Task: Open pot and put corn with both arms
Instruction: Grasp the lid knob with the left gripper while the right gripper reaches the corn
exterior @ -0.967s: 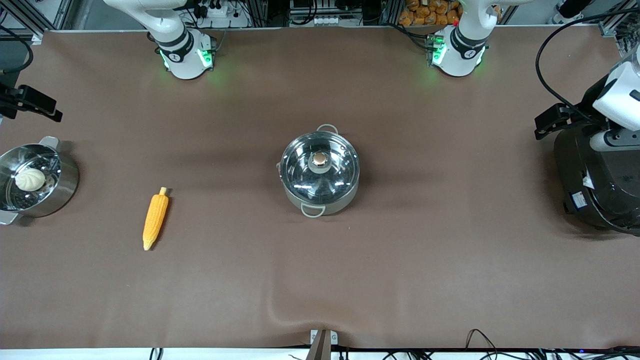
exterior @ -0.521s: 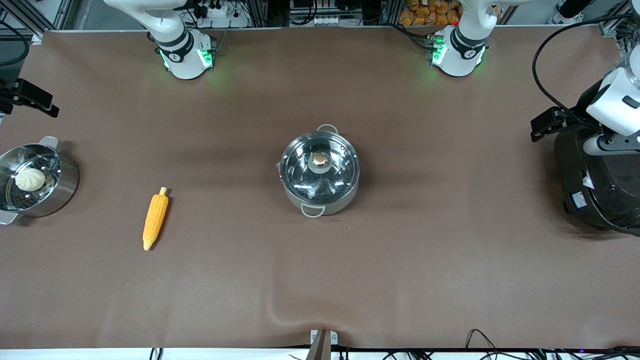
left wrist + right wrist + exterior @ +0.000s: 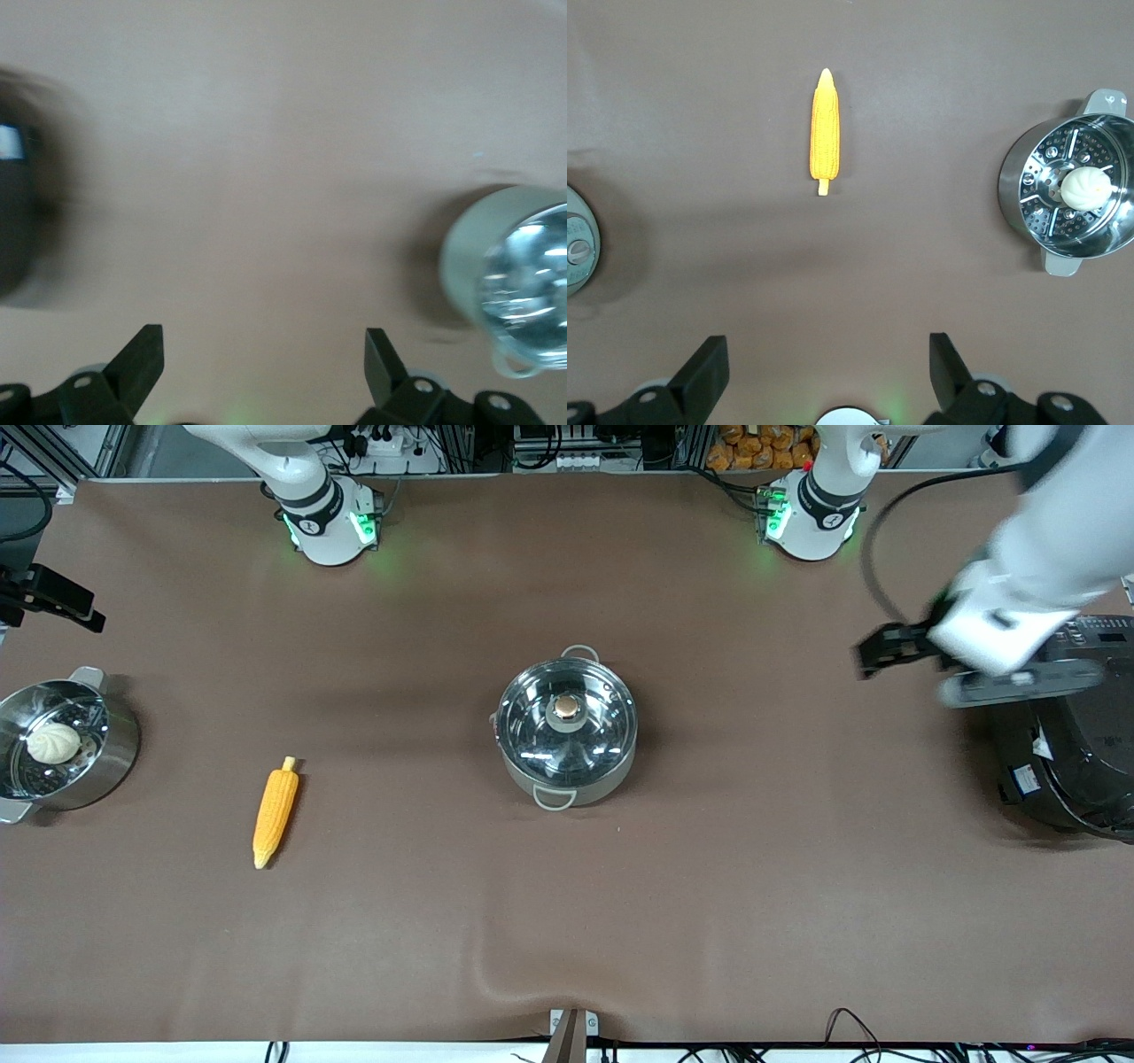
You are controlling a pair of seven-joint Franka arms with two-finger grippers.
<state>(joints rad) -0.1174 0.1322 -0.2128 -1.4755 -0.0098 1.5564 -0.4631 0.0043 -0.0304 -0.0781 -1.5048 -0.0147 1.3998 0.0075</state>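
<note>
Brown table (image 3: 709,886) carries everything. Nearest the front camera you have the corn (image 3: 275,812), lying flat toward the right arm's end. Farther back, mid-table, sits the pot (image 3: 567,731), lid (image 3: 567,716) on, knob (image 3: 566,708) free to grab. Left pincer (image 3: 264,363) hangs over bare table beside the rice cooker (image 3: 1067,753), fingers spread. Right pincer (image 3: 828,372), spread too, hangs high near the steamer pot (image 3: 62,744); likely poised for the corn.
</note>
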